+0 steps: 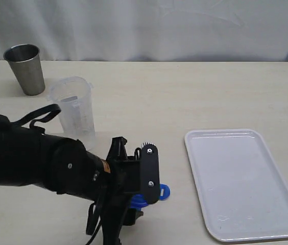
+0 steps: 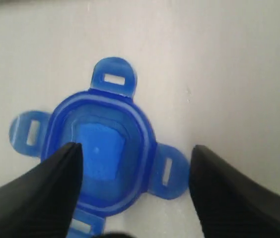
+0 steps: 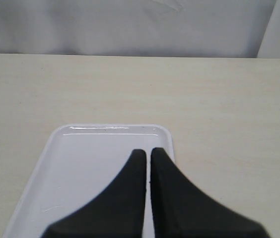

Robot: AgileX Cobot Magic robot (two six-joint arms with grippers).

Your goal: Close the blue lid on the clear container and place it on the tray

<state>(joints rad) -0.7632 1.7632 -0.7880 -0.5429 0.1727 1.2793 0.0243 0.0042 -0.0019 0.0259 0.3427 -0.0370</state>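
The blue lid (image 2: 100, 148) lies flat on the table with its four tabs spread out. My left gripper (image 2: 136, 148) hangs open just above it; one finger overlaps the lid's edge and the other stands beyond a tab. In the exterior view only a blue tab of the lid (image 1: 163, 192) peeks out under my left gripper (image 1: 136, 186). The clear container (image 1: 75, 112) stands upright and open behind the left arm. To the right lies the white tray (image 1: 241, 184), bare. My right gripper (image 3: 148, 151) is shut with nothing in it, held back in front of the tray (image 3: 90, 158).
A grey steel cup (image 1: 25, 69) stands at the back left, beyond the clear container. The bulky left arm (image 1: 31, 158) covers the front left of the table. A white curtain hangs along the table's far edge.
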